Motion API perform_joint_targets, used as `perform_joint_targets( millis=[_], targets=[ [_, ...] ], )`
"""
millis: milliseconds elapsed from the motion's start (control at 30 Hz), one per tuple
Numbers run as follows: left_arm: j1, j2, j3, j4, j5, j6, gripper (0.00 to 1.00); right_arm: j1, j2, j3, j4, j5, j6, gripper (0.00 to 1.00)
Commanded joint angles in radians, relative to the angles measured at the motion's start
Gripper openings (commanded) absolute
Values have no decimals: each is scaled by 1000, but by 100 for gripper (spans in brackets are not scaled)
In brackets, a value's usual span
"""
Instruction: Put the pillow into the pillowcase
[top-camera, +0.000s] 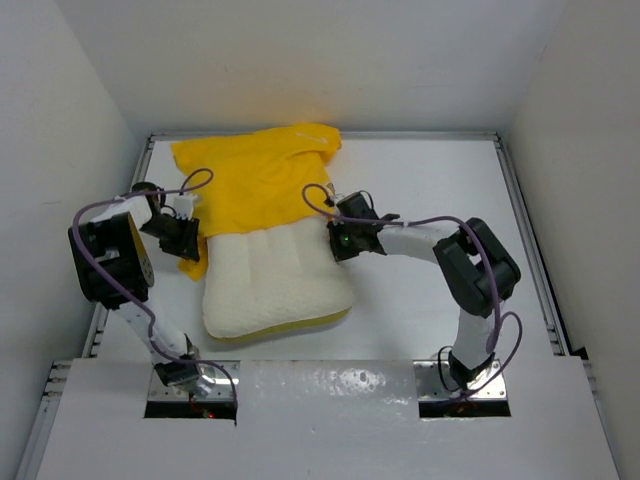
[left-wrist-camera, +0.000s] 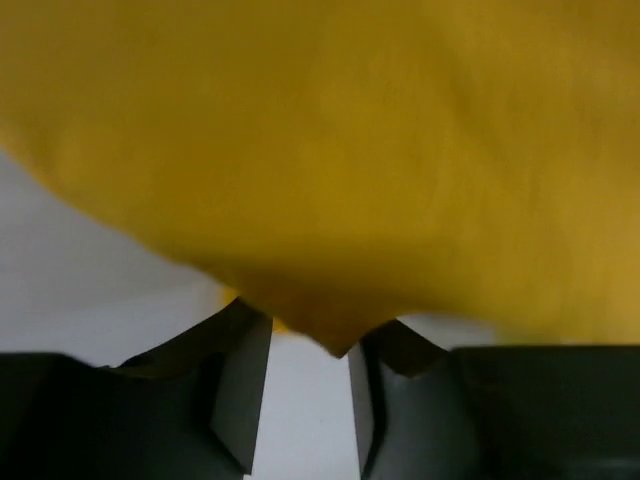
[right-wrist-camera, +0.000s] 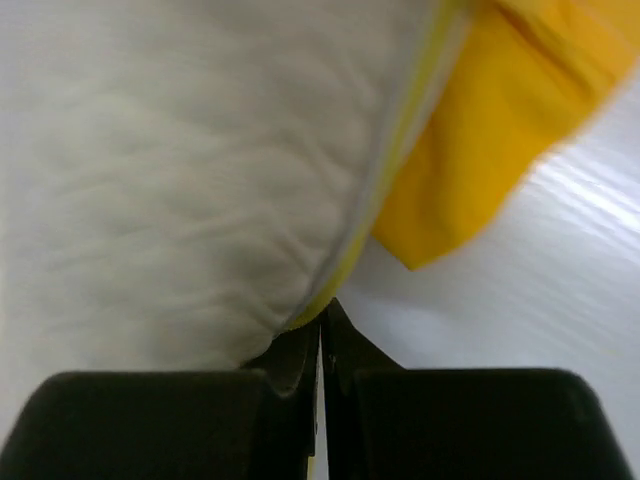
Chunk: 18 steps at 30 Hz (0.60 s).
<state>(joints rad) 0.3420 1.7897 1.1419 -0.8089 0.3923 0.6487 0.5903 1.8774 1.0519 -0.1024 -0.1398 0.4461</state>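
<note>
White walls (top-camera: 300, 60) enclose a white surface (top-camera: 430, 190) on three sides.

Item one: the pillow (top-camera: 275, 285), cream-white and quilted in channels, lies flat at the middle of the surface. Yellow trim shows along its near edge.

Item two: the pillowcase (top-camera: 255, 180), bright yellow and rumpled, lies at the pillow's far end and covers that end. The larger, nearer part of the pillow lies bare outside it. A flap of the pillowcase hangs down along the pillow's left side.

Left hand (top-camera: 187, 243): stationed at the pillow's left side, against that yellow flap. Its own wrist view shows the fingers (left-wrist-camera: 240, 400) standing apart, released, with bare surface visible in the gap. A pointed fold of the pillowcase dips to the top of that gap.

Right hand (top-camera: 338, 240): stationed at the pillow's right side, level with the mouth of the pillowcase. It is clenched, the two fingers pressed together with only a hairline between them. The tips meet the pillow's yellow-trimmed edge; whether any trim is caught between them cannot be told. A corner of the pillowcase lies on the surface just right of that edge.
</note>
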Motion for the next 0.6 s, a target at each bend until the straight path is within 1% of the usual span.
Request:
perform_joint_targets(
  millis=[0, 33, 67, 100, 167, 200, 233, 267, 300, 367, 400, 433, 467, 533, 567],
  targets=[
    [0, 124, 100, 64, 105, -29, 28, 133, -96, 37, 129, -51, -52, 1],
    [0, 152, 122, 51, 117, -26, 19, 182, -98, 48, 124, -38, -59, 3],
    [0, 177, 162, 22, 120, -21, 12, 193, -104, 57, 130, -32, -61, 5],
    [0, 213, 174, 14, 105, -21, 0, 194, -106, 57, 136, -34, -32, 11],
    [0, 226, 179, 10, 88, -20, 0, 177, -112, 39, 124, 15, 20, 18],
    [0, 221, 173, 11, 80, -14, 0, 161, -112, 25, 122, 54, 38, 29],
    [0, 215, 168, 11, 71, -11, 1, 122, -113, 10, 121, 61, 64, 35],
    [-1, 192, 153, 13, 69, -6, 4, 99, -112, -19, 121, 60, 118, 42],
    [2, 180, 141, 14, 63, -4, 14, 60, -107, -38, 122, 49, 144, 50],
    [0, 133, 122, 25, 48, -7, 24, 43, -87, -36, 112, 49, 183, 54],
    [-1, 119, 113, 39, 30, -11, 36, 43, -77, -26, 106, 66, 183, 57],
    [0, 103, 107, 46, 17, -15, 40, 45, -64, -9, 81, 62, 184, 58],
    [0, 79, 98, 50, 5, -24, 49, 48, -38, -4, 81, 49, 213, 60],
    [0, 60, 91, 63, -23, -30, 56, 49, -15, 0, 98, 13, 244, 64],
    [0, 42, 85, 76, -32, -44, 62, 55, -3, 2, 96, 8, 267, 66]
  ],
)
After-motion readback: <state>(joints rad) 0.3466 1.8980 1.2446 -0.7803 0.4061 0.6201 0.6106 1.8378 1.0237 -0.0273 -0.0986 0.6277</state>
